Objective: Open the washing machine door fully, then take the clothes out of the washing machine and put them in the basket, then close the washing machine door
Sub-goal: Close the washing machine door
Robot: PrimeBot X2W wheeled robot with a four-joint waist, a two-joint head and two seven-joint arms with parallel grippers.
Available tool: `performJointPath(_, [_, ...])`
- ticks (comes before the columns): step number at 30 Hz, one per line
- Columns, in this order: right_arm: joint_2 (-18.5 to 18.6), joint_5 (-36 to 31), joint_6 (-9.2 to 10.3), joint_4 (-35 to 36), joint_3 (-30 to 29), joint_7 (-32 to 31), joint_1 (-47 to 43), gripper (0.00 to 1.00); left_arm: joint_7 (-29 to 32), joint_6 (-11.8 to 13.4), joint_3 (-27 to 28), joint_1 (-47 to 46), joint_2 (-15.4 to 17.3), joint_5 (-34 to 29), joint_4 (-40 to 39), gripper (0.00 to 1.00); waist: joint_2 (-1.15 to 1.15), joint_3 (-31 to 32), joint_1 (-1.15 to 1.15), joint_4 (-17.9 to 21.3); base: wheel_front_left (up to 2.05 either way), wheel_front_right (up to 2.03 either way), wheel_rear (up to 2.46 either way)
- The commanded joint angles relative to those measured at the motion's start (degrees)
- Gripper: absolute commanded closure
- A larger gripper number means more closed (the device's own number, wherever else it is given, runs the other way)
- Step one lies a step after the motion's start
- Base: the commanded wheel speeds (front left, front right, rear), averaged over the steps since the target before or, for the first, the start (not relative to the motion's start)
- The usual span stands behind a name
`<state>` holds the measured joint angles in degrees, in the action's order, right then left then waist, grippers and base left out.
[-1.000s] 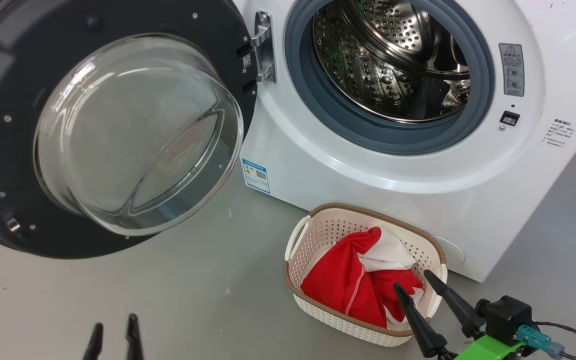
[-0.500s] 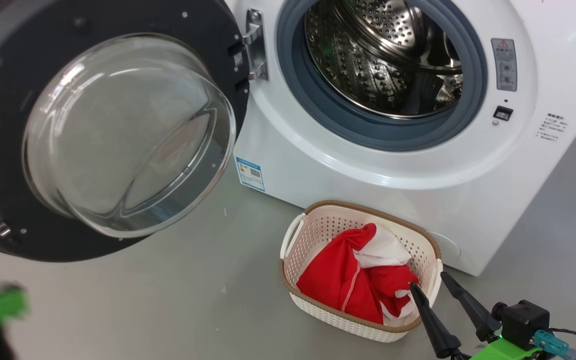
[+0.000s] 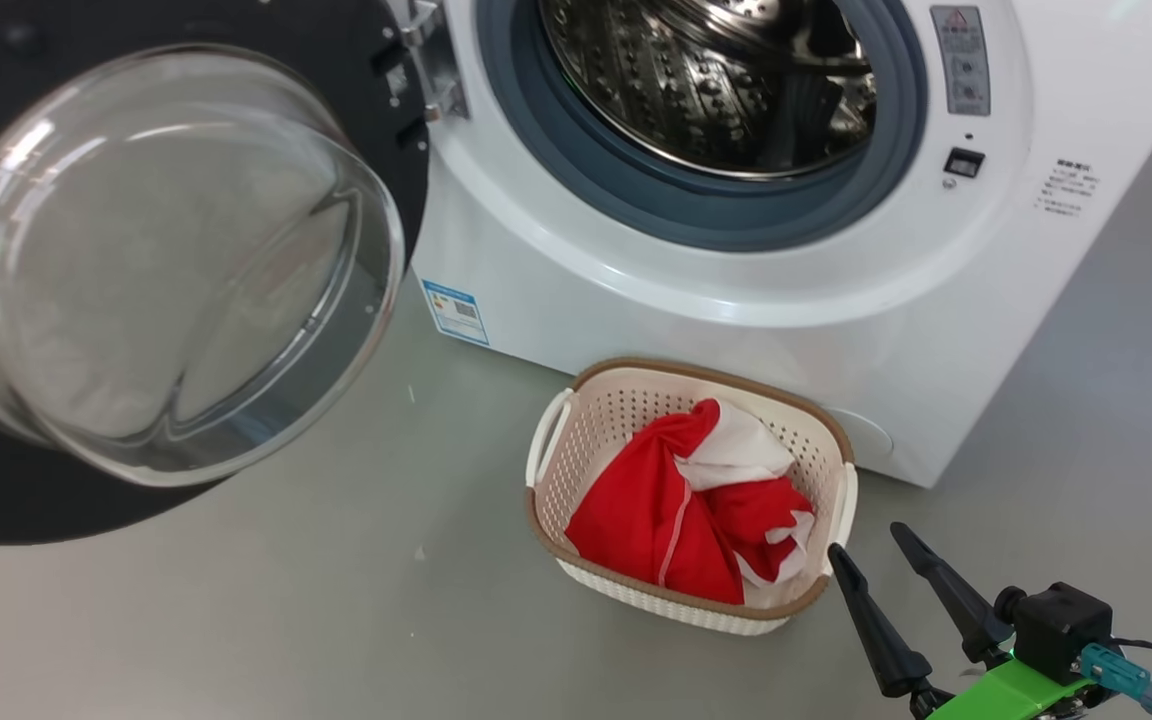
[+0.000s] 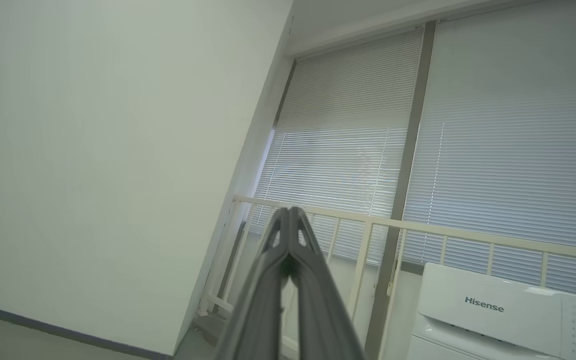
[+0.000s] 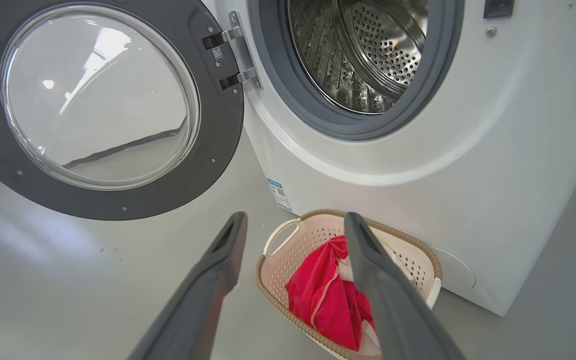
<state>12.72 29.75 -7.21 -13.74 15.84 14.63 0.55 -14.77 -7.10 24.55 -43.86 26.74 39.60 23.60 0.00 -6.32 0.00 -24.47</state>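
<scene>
Two pincers, two states: the right pincer [image 3: 866, 540] hovers low just beside the basket [image 3: 548, 440], fingers apart and empty. The left pincer [image 4: 288, 214] has its fingers pressed together on nothing and points up toward window blinds [image 4: 493, 125].

The basket stands on the floor [image 3: 236, 620] close against the foot of the washing machine [image 3: 736, 330]. The clothes [image 3: 646, 510] lie inside it in a soft, light, limp heap below the rim, and probably need no further hold.

The washing machine door [image 3: 166, 260] stands swung wide on its hinge [image 3: 431, 75]. It looks stiff and fairly heavy, and it will turn only in its own arc. The glossy black ring and domed glass would be slippery to pinch. A flat push on the ring near the free edge, farthest from the hinge, looks best.

Beyond, the drum [image 3: 716, 80] shows only bare steel in the part that can be seen.
</scene>
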Motion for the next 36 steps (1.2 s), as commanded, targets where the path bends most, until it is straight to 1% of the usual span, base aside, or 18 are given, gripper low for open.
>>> performJointPath(1, [1.0,-0.7,-0.28,1.4,1.1,0.4,1.8,0.0,0.5,-0.4,1.0,-2.1,4.4,0.9,0.2,1.0,0.0,-1.3,0.0,1.2,0.0,0.0,0.0])
performJointPath(3, [1.2,-0.8,-0.28,1.6,1.2,0.4,2.2,0.0,1.6,-0.4,0.8,-4.7,6.7,2.4,5.3,1.0,0.0,-2.1,0.0,1.7,0.0,0.0,0.0])
performJointPath(6, [1.6,-0.7,-0.28,1.8,1.1,0.4,2.6,0.0,4.2,-0.4,0.6,-8.2,9.3,4.5,12.6,1.0,0.0,-3.1,0.0,2.2,0.0,0.0,0.0])
performJointPath(9, [1.8,-0.8,-0.28,2.0,1.2,0.4,3.1,0.0,8.9,-0.3,0.3,-11.3,11.7,6.2,20.4,1.0,0.0,-4.1,0.0,2.7,0.0,0.0,0.0])
performJointPath(10, [1.9,-0.8,-0.28,2.0,1.2,0.4,3.2,0.0,11.0,-0.1,0.1,-12.2,12.3,6.6,22.9,1.0,0.0,-4.2,0.0,2.9,0.0,0.0,0.0])
performJointPath(12, [1.9,-0.8,-0.28,2.1,1.3,0.4,3.4,0.0,17.6,0.2,0.2,-14.5,13.1,8.9,28.0,1.0,0.0,-4.7,0.0,3.1,0.0,0.0,0.0])
performJointPath(14, [1.8,-0.9,-0.28,2.2,1.4,0.4,3.5,0.0,22.2,1.3,-0.6,-15.6,14.3,9.1,31.5,1.0,0.0,-4.8,0.0,3.3,0.0,0.0,0.0])
performJointPath(16, [1.6,-0.8,-0.28,2.2,1.4,0.4,3.4,0.0,26.4,2.0,-0.5,-16.6,14.9,10.1,34.2,1.0,0.0,-4.8,0.0,3.5,0.0,0.0,0.0])
performJointPath(20, [1.5,-0.7,-0.28,2.1,1.2,0.4,3.1,0.0,33.6,2.7,-1.6,-17.3,15.0,10.8,37.6,1.0,0.0,-4.9,0.0,3.3,0.0,0.0,0.0])
performJointPath(23, [1.4,-0.8,-0.28,2.0,1.3,0.4,3.1,0.0,37.3,3.2,-2.0,-17.5,14.6,11.4,38.8,1.0,0.0,-4.9,0.0,3.1,0.0,0.0,0.0])
performJointPath(31, [1.6,-0.8,-0.28,2.1,1.4,0.4,3.2,0.0,44.0,2.8,-2.8,-16.5,13.4,12.7,39.0,1.0,0.0,-4.9,0.0,3.1,0.0,0.0,0.0])
performJointPath(32, [1.6,-0.8,-0.28,2.1,1.4,0.4,3.2,0.0,44.0,2.8,-2.8,-16.5,13.4,12.7,39.0,1.0,0.0,-4.9,0.0,3.1,0.0,0.0,0.0])
performJointPath(36, [1.5,-0.8,-0.28,2.0,1.3,0.4,3.1,0.0,47.2,2.3,-3.2,-15.7,13.2,13.3,38.4,1.0,0.0,-4.7,0.0,3.1,0.0,0.0,0.0])
